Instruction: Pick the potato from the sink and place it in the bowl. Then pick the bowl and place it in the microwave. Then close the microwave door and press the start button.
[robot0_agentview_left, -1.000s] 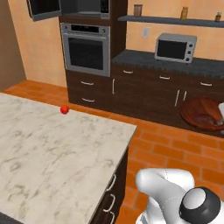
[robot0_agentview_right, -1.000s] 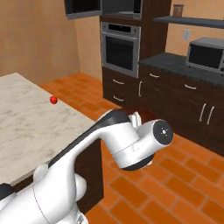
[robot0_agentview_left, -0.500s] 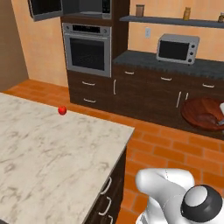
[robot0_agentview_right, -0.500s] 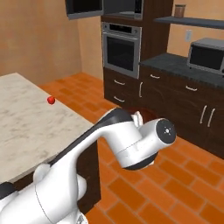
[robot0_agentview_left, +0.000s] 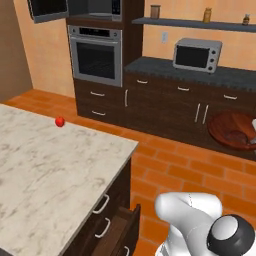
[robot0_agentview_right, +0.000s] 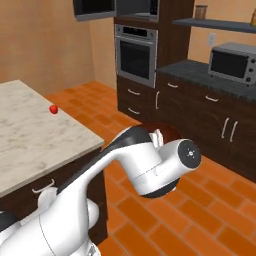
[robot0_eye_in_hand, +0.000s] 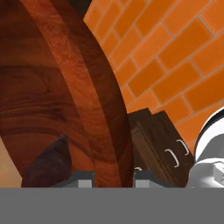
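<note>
Closed on the rim of the wide, shallow reddish-brown wooden bowl (robot0_eye_in_hand: 65, 87), with the tool (robot0_eye_in_hand: 113, 175) clamping that rim between its two small grey finger tips in the hand view. Inside the bowl, low against its wall, the small oblong dark reddish-brown potato (robot0_eye_in_hand: 48, 164). Held in the air above the orange brick floor (robot0_agentview_left: 175, 170), at the right edge of the left base view. On the pale marble island surface (robot0_agentview_left: 45, 170), a small bright red ball (robot0_agentview_left: 60, 121). Far off, high in the dark-brown cabinetry, the black-fronted microwave (robot0_agentview_left: 95, 7) above the steel wall oven (robot0_agentview_left: 96, 56).
</note>
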